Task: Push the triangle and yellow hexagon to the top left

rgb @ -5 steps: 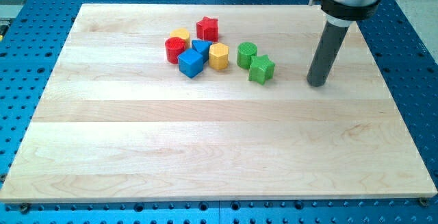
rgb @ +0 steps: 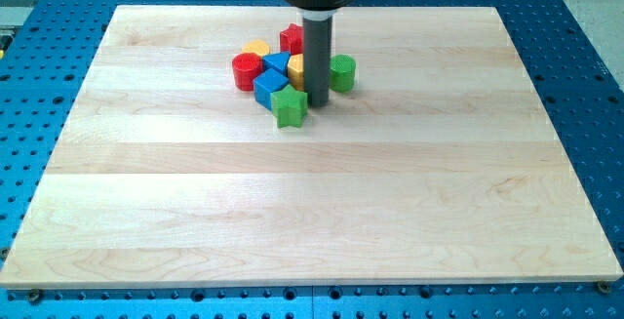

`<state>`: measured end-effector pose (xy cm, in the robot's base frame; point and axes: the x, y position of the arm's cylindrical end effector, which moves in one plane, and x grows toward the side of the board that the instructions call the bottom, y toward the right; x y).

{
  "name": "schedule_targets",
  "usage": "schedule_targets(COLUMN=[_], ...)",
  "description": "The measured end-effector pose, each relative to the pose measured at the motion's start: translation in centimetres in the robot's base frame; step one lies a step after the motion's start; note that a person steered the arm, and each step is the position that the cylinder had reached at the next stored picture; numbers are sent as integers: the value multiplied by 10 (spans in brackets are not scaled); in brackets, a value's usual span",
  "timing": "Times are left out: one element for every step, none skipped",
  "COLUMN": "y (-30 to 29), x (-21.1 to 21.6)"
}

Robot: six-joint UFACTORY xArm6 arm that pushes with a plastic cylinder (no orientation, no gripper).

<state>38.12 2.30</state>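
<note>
Wooden table (rgb: 312, 212) on a blue perforated base (rgb: 585, 56), blocks bunched near the view's top centre. Dark rod (rgb: 316, 56) comes down from the view's top; my tip (rgb: 316, 101) sits on the table inside the cluster, just right of the green star (rgb: 290, 107) and left of the green cylinder (rgb: 341, 72). No hand on this arm, just the rod, nothing held. Blue cube (rgb: 270, 87) touches the green star's upper left. Red cylinder (rgb: 247, 70) at the cluster's left edge. Red star (rgb: 292, 37) at the cluster's top, partly behind the rod. Blue triangle (rgb: 277, 63) in the middle, between red cylinder and yellow hexagon (rgb: 296, 69); the hexagon is mostly hidden by the rod, touching it. Another yellow block (rgb: 256, 48) behind the red cylinder, shape unclear. Task blocks sit top centre, not top left.
</note>
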Motion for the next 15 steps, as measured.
schedule_targets(y=[-19, -48, -48, -91, -124, -164, -181, -232, -221, -161, -162, -196, -217, -235, -238], x=[-21, -28, -47, -51, -71, -71, -55, -20, -57, -91, -126, -127, -135, -131, -102])
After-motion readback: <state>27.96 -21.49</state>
